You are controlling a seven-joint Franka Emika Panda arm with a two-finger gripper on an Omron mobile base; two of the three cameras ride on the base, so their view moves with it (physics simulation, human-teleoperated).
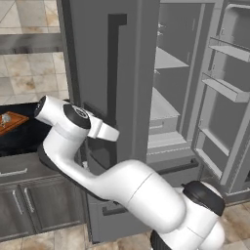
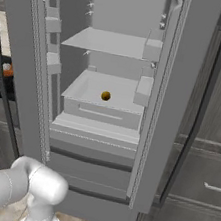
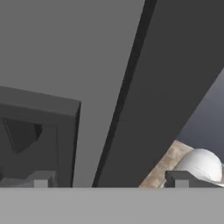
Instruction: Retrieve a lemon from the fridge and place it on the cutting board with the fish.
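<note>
Kitchen sim: fridge (image 2: 104,96) right door is swung open, and the lemon (image 2: 105,96) sits alone on the pale middle shelf (image 2: 85,91), well apart from the cutting board (image 1: 10,122) with the fish (image 1: 6,118) on the dark bench (image 1: 24,134) to the left. Hand (image 3: 111,180) is spread, pinching nothing, parked close against the open left door by the dispenser panel (image 3: 35,140). Lemon looks light, firm, round and prone to roll, so I'd pinch it across its widest middle.
</note>
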